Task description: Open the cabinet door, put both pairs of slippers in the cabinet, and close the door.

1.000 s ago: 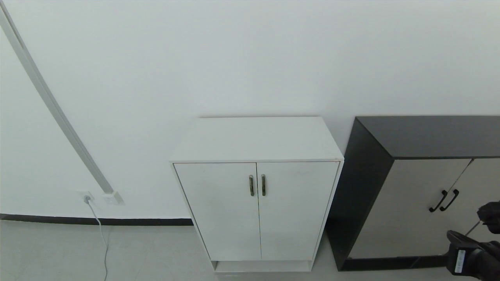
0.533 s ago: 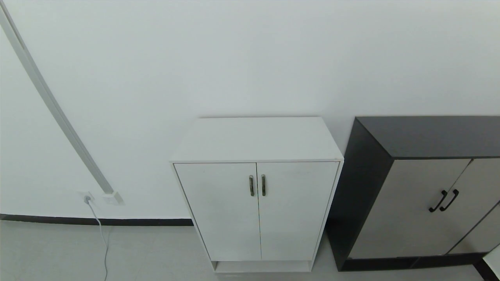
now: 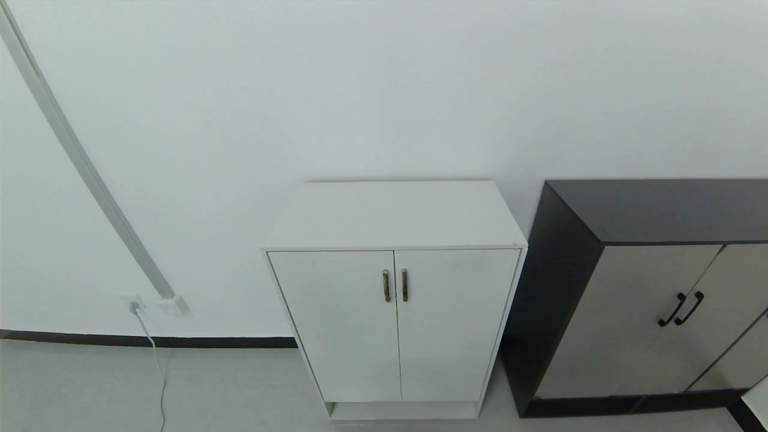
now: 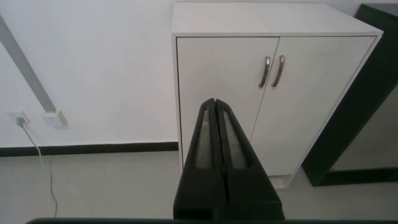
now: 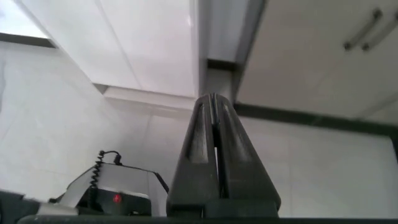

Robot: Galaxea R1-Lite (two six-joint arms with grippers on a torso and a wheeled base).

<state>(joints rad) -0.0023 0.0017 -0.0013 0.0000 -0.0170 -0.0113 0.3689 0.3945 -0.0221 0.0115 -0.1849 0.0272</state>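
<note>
— Where does the white two-door cabinet (image 3: 396, 324) stand?
— Against the plain pale wall (image 3: 384, 90), on the light grey floor (image 3: 228, 390), in the middle of the head view. Both of its flat doors are shut and meet at a thin centre seam. Two slim upright metal handles (image 3: 386, 285) sit close together, one on each side of that seam

— And beside it?
— On the robot's right a black cabinet with glossy grey doors (image 3: 630, 324) stands just beside it, with only a narrow gap between them. Its doors carry a pair of curved black handles (image 3: 681, 309)

— How is the left gripper (image 4: 215, 102) set?
— Its two black fingers (image 4: 202, 143) are pressed flat together into a single seam. It hangs above the floor, well apart from the white cabinet, and points toward the left door

— The right gripper (image 5: 214, 98)?
— It is closed the same way, with its fingers (image 5: 198, 137) touching along their length. It sits low near the floor, aimed at the place where the two cabinets stand side by side

— Anything else along the wall?
— On the robot's left a long grey conduit strip (image 3: 78, 156) slants down to a small white box (image 3: 174, 306). Next to that is a white wall socket (image 3: 133, 303), from which a thin grey cable (image 3: 157, 366) drops to the floor. A black skirting band (image 3: 150, 341) runs along the foot of the wall
</note>
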